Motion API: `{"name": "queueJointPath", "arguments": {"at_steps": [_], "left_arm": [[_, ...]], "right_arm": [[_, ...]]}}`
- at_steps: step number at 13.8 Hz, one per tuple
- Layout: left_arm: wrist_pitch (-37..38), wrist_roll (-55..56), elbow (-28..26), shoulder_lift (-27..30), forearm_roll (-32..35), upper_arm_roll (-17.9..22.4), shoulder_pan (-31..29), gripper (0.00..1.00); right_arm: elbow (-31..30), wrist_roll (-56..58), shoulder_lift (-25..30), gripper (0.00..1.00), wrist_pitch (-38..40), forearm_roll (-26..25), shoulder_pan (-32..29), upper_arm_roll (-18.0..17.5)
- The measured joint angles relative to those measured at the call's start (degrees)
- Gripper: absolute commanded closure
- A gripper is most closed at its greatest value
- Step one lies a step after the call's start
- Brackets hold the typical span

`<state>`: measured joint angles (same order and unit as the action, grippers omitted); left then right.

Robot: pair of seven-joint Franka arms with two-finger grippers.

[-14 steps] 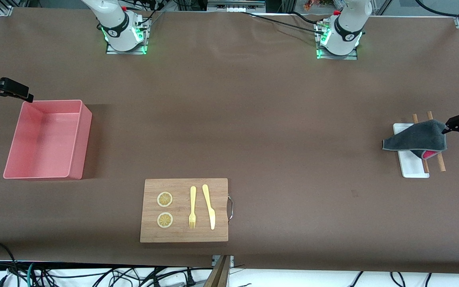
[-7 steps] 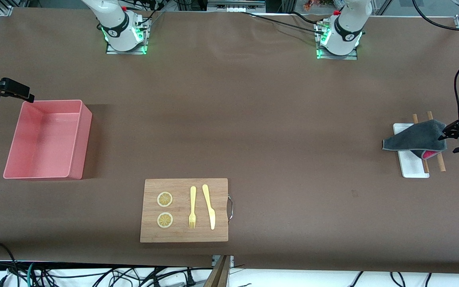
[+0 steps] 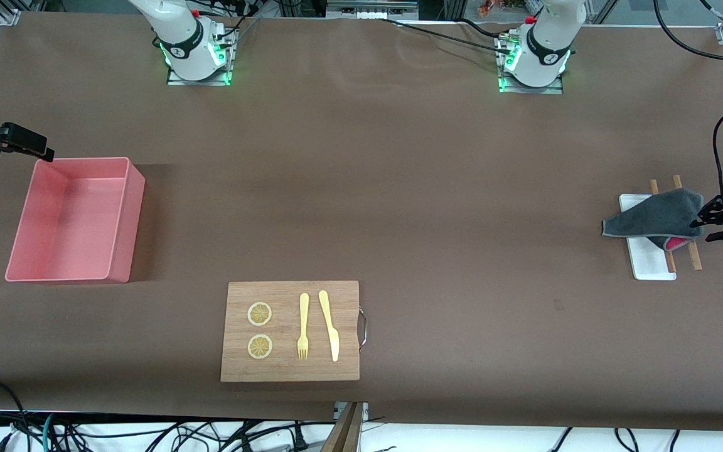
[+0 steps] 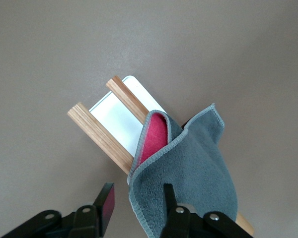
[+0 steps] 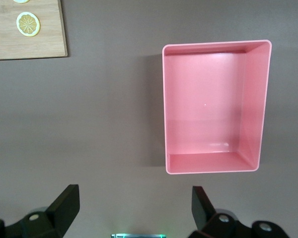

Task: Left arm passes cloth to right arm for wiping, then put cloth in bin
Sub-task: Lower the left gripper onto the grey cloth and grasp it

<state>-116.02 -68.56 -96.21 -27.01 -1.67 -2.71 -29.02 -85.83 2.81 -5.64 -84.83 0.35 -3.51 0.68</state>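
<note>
Hovering beside the cloth (image 3: 653, 218) draped over a white tray (image 3: 648, 258), the left gripper (image 3: 713, 220) is half open and closing. Right gripper (image 5: 134, 204), spread wide, waits above the bin (image 3: 124, 233).

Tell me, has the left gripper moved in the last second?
Yes. The left gripper has dropped lower, beside the cloth.

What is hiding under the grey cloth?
The cloth lies over a white tray and two wooden sticks. Their uncovered ends show; anything else beneath is covered. The closing left gripper is at its edge.
</note>
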Motion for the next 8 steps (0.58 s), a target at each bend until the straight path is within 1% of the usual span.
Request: {"name": "queueJointPath", "arguments": {"at_steps": [2, 3, 4, 5, 8], "left_arm": [[0.0, -1.0, 0.0, -0.2, -1.8, 0.0, -0.4, 0.76], [0.0, -1.3, 0.0, -0.3, -2.0, 0.0, -0.5, 0.91], [0.0, -1.6, 0.1, -0.4, -2.0, -0.1, -0.6, 0.97], [0.0, -2.2, 0.1, -0.4, -2.0, -0.1, -0.6, 1.00], [0.1, -3.6, 0.7, -0.4, -2.1, -0.2, -0.7, 1.00]], "right_arm": [[0.0, 0.0, 0.0, 0.00, 0.0, 0.0, 0.0, 0.0], [0.0, 0.0, 0.0, 0.00, 0.0, 0.0, 0.0, 0.0], [0.0, 0.0, 0.0, 0.00, 0.0, 0.0, 0.0, 0.0], [0.0, 0.0, 0.0, 0.00, 0.0, 0.0, 0.0, 0.0], [0.0, 0.0, 0.0, 0.00, 0.0, 0.0, 0.0, 0.0]]}}
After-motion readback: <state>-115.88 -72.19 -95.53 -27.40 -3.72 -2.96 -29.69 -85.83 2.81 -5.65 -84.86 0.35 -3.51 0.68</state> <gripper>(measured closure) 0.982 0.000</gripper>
